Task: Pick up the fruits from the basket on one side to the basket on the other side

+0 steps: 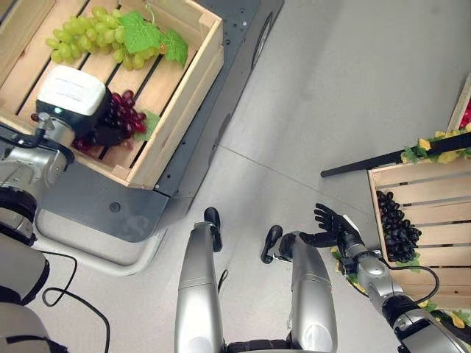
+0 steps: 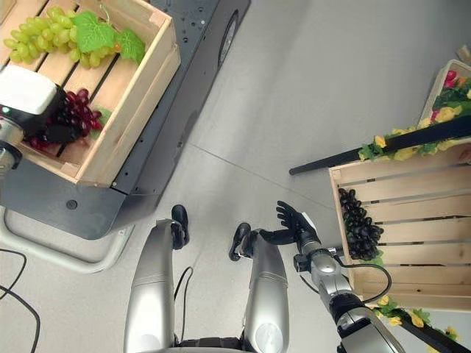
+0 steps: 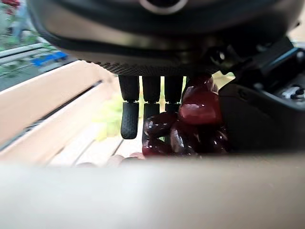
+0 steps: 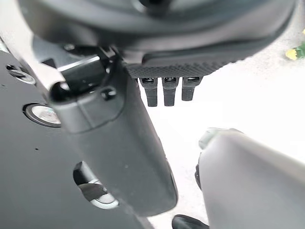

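Left hand (image 1: 99,125) is down inside the left wooden crate (image 1: 184,88), fingers (image 3: 129,119) curled about the red grape bunch (image 1: 121,118) — the left wrist view shows dark red grapes pressed between fingers and thumb. The bunch lies on the crate's slats near its front wall. A green grape bunch (image 1: 88,37) with leaves lies farther back in the same crate, apart from the red one. The crate sits on a dark grey platform (image 1: 96,198).

Right hand (image 1: 335,224) hangs over the floor (image 1: 331,88), fingers spread and relaxed, holding nothing — just beside the right wooden crate (image 1: 419,184), which holds a black grape bunch (image 1: 397,224). A black bar (image 1: 360,163) trimmed with yellow-and-green foliage runs behind that crate. No legible writing.
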